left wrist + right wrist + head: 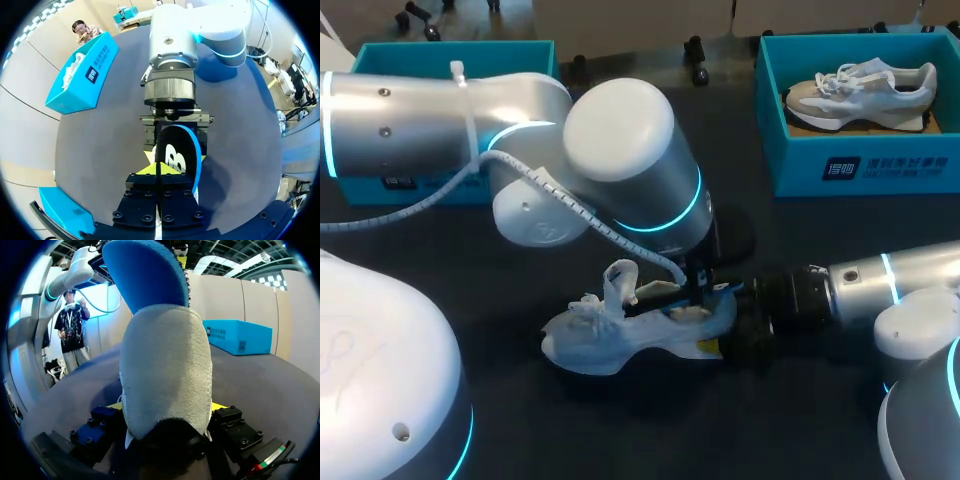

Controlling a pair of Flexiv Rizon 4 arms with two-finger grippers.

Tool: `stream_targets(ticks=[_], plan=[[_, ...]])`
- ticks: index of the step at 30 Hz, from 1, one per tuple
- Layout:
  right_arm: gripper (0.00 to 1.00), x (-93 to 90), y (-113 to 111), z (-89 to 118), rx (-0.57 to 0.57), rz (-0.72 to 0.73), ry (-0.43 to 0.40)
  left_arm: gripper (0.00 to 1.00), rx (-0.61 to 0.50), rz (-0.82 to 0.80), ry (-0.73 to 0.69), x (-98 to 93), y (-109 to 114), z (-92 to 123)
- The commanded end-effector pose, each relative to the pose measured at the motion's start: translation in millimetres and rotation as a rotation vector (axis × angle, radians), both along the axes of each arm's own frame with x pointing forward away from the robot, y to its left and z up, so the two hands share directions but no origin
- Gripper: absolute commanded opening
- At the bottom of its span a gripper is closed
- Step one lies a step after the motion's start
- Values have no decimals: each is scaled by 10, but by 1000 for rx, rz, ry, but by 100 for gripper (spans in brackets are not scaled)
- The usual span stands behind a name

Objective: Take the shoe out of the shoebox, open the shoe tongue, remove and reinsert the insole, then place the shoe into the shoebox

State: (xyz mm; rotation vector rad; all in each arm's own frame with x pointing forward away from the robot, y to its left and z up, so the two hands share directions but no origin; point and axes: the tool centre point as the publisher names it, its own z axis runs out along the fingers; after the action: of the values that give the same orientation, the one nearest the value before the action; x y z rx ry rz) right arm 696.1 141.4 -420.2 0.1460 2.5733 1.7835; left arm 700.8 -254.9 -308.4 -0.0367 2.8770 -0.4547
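Shoe (610, 340) heel sits clamped in the right pincer (720, 335); the left pincer (160, 169) pinches the blue-edged insole (178, 152).

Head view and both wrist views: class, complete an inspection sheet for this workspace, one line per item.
Surface: dark table.
Job's things: white shoe on the table; insole sticking up from its heel; teal shoebox far left.
Clutter: second shoebox far right, holding another shoe.
Grippers: left gripper shut on insole; right gripper shut on the shoe's heel.
Cables: white coiled cable along left arm.
Surroundings: people and pale walls beyond the table.
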Motion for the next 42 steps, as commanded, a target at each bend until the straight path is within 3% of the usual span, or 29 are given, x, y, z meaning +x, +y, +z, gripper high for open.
stream_targets(ticks=[1, 4, 5, 8, 12, 15, 29, 42], plan=[[0, -12, 11, -18, -1, -1, -1, 0, -6, 2, -12, -50, 109, 134], [0, -12, 11, -18, -1, -1, -1, 0, -7, 4, -26, -99, 167, 194], [0, -12, 11, -18, -1, -1, -1, 8, -11, 4, -32, -116, 188, 214], [0, -12, 11, -18, -1, -1, -1, 13, -22, -2, -38, -160, 251, 256], [0, -12, 11, -18, -1, -1, -1, 36, -30, -9, -51, -219, 309, 294], [0, -12, 11, -18, -1, -1, -1, 45, -36, -11, -56, -245, 328, 324], [0, -12, 11, -18, -1, -1, -1, 48, -31, -22, -81, -452, 444, 475], [0, -12, 11, -18, -1, -1, -1, 50, -52, 3, -109, -626, 514, 388]])
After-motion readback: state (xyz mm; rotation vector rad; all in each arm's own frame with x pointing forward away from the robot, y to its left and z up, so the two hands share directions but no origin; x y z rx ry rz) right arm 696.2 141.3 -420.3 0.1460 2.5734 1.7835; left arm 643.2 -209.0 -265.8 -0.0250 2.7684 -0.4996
